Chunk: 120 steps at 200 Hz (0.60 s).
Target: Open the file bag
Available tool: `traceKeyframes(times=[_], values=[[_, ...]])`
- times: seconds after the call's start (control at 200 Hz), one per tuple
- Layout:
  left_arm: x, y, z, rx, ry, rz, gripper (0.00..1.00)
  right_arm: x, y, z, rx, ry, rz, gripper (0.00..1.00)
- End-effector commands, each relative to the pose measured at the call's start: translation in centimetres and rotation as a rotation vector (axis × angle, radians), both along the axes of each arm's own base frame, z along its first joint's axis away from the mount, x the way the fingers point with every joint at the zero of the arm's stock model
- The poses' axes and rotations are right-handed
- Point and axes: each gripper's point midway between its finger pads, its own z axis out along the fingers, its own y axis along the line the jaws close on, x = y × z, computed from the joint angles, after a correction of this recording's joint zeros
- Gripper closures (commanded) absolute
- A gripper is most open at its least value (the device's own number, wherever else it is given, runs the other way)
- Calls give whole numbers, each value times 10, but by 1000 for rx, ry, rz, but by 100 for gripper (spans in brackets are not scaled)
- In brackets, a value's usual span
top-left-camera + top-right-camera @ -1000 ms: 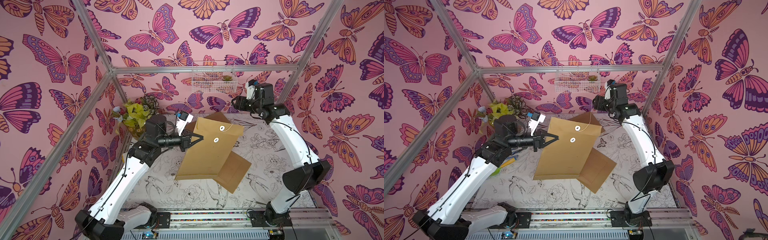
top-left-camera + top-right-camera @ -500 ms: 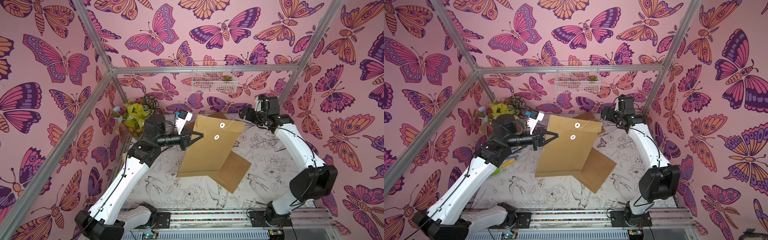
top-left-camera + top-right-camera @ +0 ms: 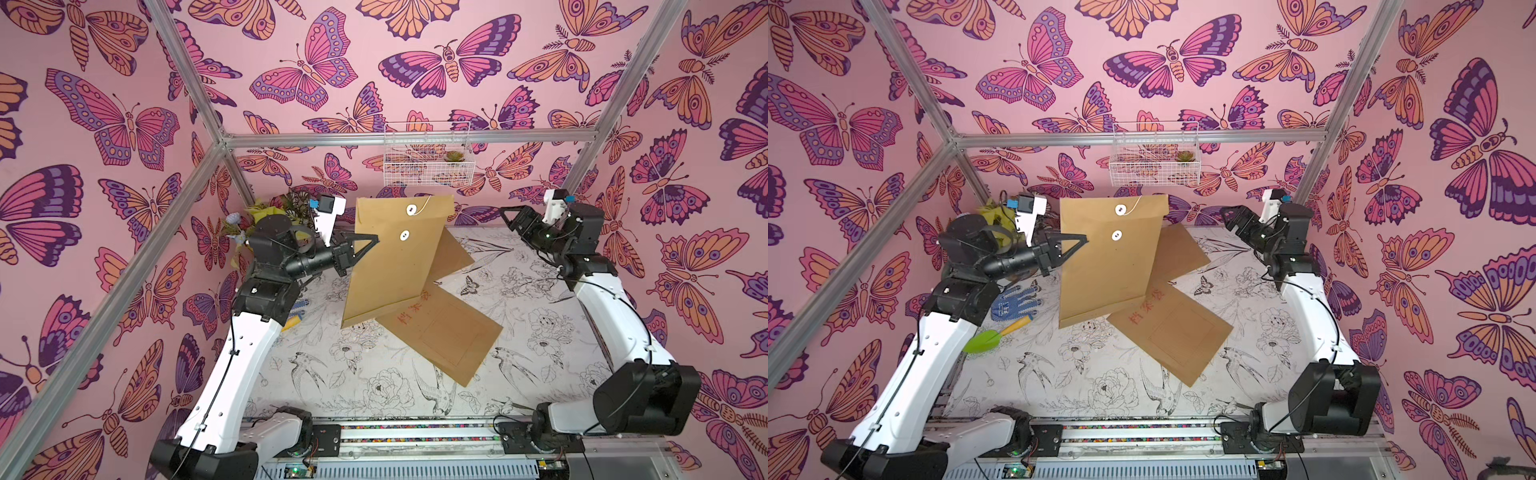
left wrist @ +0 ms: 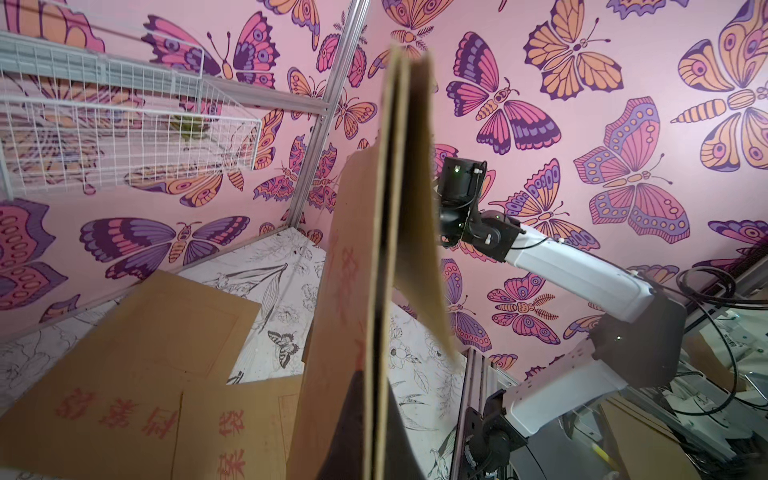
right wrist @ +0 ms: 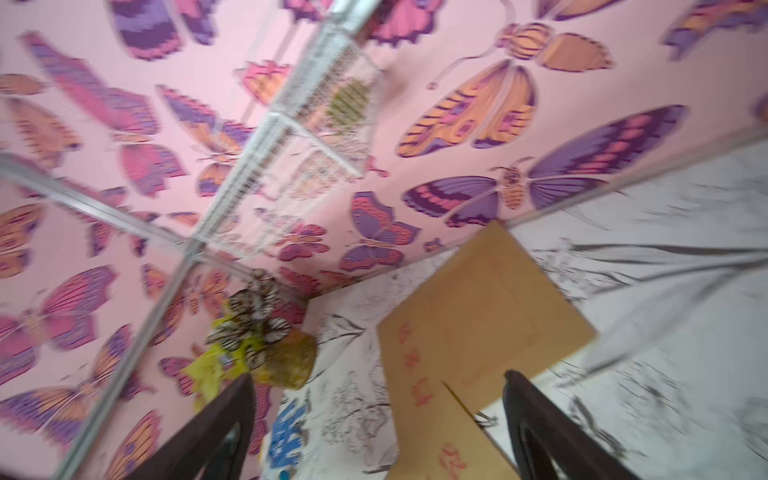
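Because your left tool (image 3: 375,240) pinches the file bag (image 3: 395,274) by one edge only, expect swing or slip; your right tool (image 3: 509,220), wide open and empty, may miss the flap (image 3: 405,205).

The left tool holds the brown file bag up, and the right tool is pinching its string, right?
Not quite. The left tool does hold the file bag up, but the right tool is open and apart from it, pinching nothing; both top views show this.
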Motion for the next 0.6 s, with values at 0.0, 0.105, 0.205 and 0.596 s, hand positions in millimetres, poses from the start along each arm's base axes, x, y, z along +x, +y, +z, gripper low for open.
traceKeyframes(times=[0.0,0.105,0.205,0.596], values=[[-12,-1,35,-16,-120,-55,100,-37,40,71,38,-273,241,8],[-10,-3,45,-14,-142,-73,100,-59,55,92,19,-360,318,7],[-9,-5,53,-18,-153,-91,100,-79,63,107,4,-422,361,7],[12,-24,59,90,-190,-26,100,-108,36,110,-117,-482,133,9]])
